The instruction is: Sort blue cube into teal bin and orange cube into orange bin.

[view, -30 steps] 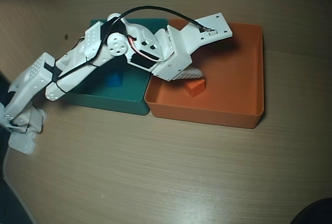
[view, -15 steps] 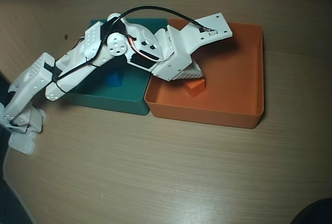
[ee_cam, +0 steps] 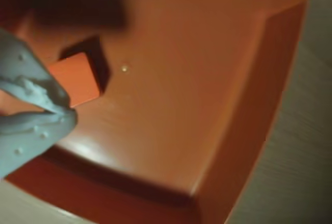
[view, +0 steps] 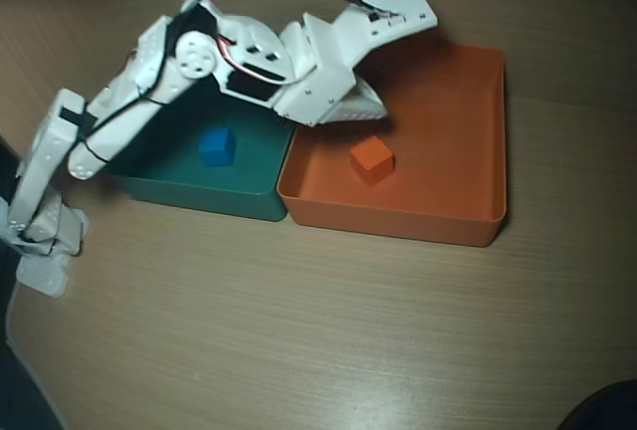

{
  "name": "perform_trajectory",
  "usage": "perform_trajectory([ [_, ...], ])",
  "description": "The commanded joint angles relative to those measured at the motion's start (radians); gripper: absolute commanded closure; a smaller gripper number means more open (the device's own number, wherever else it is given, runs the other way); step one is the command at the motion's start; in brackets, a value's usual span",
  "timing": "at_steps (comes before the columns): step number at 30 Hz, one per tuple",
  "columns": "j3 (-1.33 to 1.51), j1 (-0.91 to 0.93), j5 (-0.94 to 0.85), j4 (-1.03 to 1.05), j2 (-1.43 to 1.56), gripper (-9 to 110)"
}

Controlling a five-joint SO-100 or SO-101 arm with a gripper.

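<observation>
In the overhead view, nearest you, the orange cube (view: pixel 371 158) rests on the orange bin (view: pixel 458 131) floor, just below the gripper (view: pixel 366 107); you cannot tell its spread. The blue cube (view: pixel 216 146) lies in the teal bin (view: pixel 199 194).

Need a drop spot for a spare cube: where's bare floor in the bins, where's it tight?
Orange bin: floor bare from the orange cube to the right wall in the overhead view. Crowded at its left-rear, where the gripper hangs. Teal bin: arm covers most of it; a little floor shows around the blue cube.
</observation>
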Motion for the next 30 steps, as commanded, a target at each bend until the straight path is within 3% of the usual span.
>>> perform_trajectory([
  [1,0.146,0.025,-0.002,-0.015,0.270,105],
  [30,1.782,0.334,-0.005,-0.015,1.717,105],
])
